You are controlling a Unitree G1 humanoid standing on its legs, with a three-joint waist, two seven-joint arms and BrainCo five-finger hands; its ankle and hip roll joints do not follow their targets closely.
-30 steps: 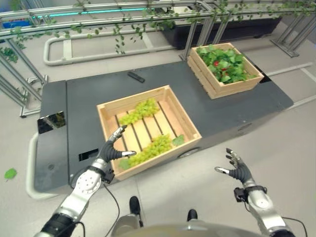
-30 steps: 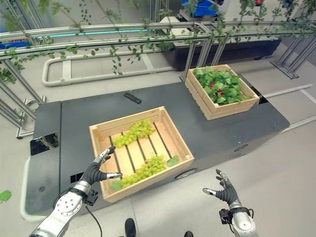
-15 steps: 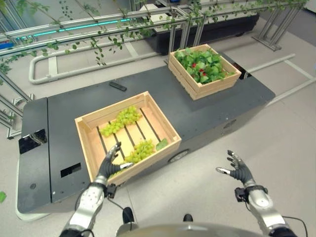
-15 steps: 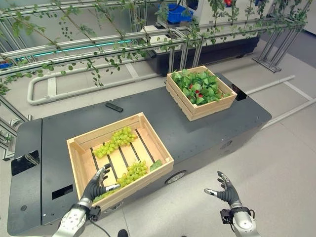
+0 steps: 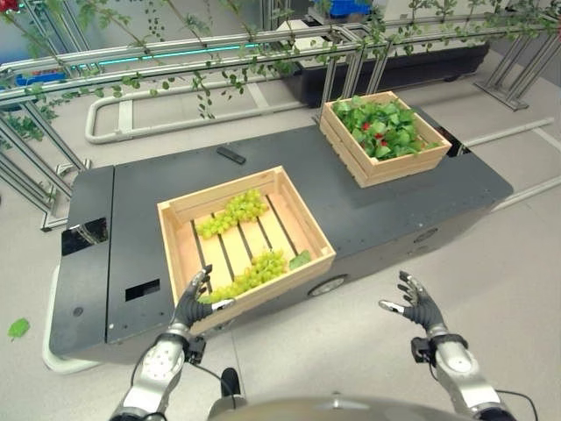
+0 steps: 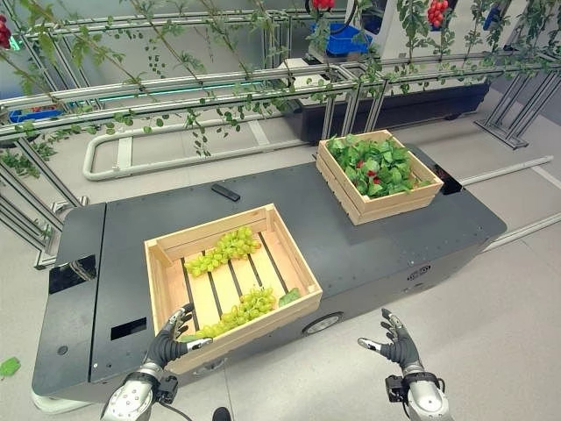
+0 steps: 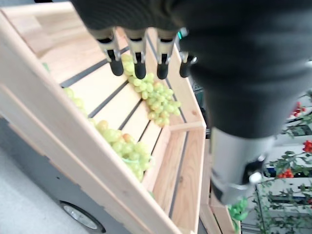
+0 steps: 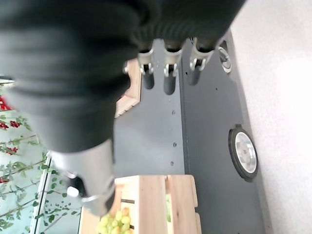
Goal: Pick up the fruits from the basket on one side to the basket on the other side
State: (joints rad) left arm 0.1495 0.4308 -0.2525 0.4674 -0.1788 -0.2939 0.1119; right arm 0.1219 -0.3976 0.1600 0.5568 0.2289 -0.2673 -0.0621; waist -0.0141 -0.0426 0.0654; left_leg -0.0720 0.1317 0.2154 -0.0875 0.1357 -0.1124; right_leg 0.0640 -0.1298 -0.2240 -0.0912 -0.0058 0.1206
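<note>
A pale wooden crate [image 5: 177,263] sits on the dark platform and holds two bunches of green grapes: one near the back [image 5: 230,213], one near the front [image 5: 252,273]. A second crate [image 5: 361,167] at the far right is full of green leaves with small red fruits [image 5: 379,136]. My left hand [image 5: 193,306] hovers open just in front of the near crate's front left corner, its fingers [image 7: 139,58] pointing over the grapes [image 7: 157,100]. My right hand [image 5: 419,304] hangs open over the floor, well short of the platform.
A small black remote [image 5: 231,155] lies on the platform [image 5: 386,215] behind the near crate. Metal rails with leafy vines [image 5: 193,53] run behind the platform. A green leaf [image 5: 17,328] lies on the floor at the left.
The camera has shifted, so the whole scene sits further right than half a second ago. Both hands stay open; the left remains at the crate's front left corner.
</note>
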